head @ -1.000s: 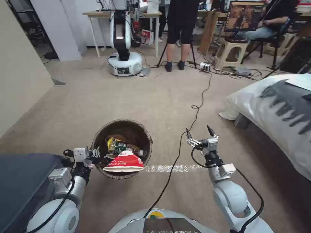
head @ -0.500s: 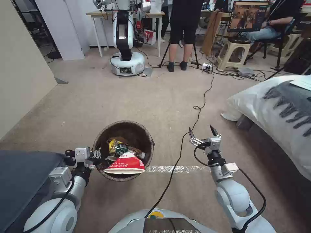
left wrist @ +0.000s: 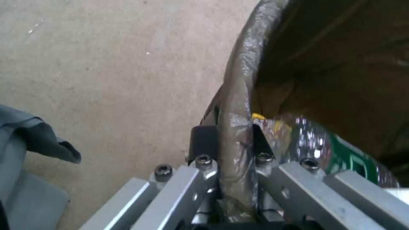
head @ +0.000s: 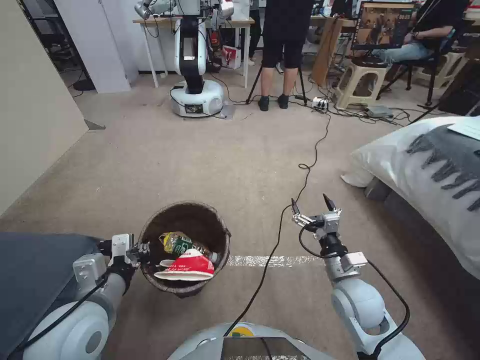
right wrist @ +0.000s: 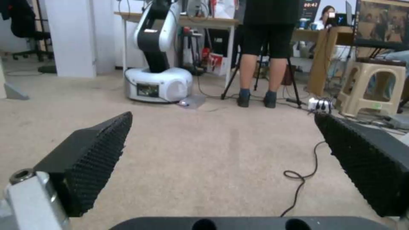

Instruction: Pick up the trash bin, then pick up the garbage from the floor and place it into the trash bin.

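Bag-lined trash bin (head: 182, 220) is being gripped at its rim by the left gripper (head: 137, 251), while the right gripper (head: 312, 206) is being held spread apart over carpet (head: 210, 160).

trash bin (head: 184, 247) front-left on carpet (head: 200, 160) | bottle (head: 182, 243) and cup (head: 186, 266) inside | bed (head: 435, 175) right

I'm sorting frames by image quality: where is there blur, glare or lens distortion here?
Head view: wide-angle bending, table legs and wall lean outward; the trash bin and right hand are sharp. Left wrist view: soft at close range, glare on the bag over the rim held by the left hand, bottle label smeared. Right wrist view: near fingers slightly soft, room evenly lit.
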You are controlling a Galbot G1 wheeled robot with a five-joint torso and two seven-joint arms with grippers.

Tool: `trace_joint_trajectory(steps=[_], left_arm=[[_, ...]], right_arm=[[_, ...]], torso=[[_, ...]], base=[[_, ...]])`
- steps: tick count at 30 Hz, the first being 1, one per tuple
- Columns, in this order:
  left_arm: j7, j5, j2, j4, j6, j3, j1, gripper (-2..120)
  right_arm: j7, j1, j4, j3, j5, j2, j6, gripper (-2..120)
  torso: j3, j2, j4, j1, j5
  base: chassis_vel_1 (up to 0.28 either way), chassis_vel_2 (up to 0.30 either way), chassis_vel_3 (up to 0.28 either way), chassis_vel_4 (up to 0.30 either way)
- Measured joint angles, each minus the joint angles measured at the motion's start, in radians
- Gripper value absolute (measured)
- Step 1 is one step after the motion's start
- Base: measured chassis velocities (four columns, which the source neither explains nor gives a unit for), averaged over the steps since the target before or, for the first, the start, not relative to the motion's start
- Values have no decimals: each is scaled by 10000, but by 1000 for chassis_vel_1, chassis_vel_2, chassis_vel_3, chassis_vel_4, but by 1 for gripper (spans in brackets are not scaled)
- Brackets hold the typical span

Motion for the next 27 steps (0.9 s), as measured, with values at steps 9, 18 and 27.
trace_joint_trajectory(steps=[9,18,27], left_arm=[[-556,-732,18,-7,2,117,-111,0],[-1010,-1520,333,219,12,272,-289,0],[-1126,-1774,700,741,73,311,-541,0]], right_arm=[[-28,31,-93,-25,-3,33,62,100],[-49,41,-169,-57,-30,88,95,100],[-63,67,-232,-148,-65,98,106,100]], torso=[[0,0,0,0,0],[0,0,1,0,0],[0,0,-1,0,0]], base=[[0,0,0,0],[0,0,0,0],[0,0,0,0]])
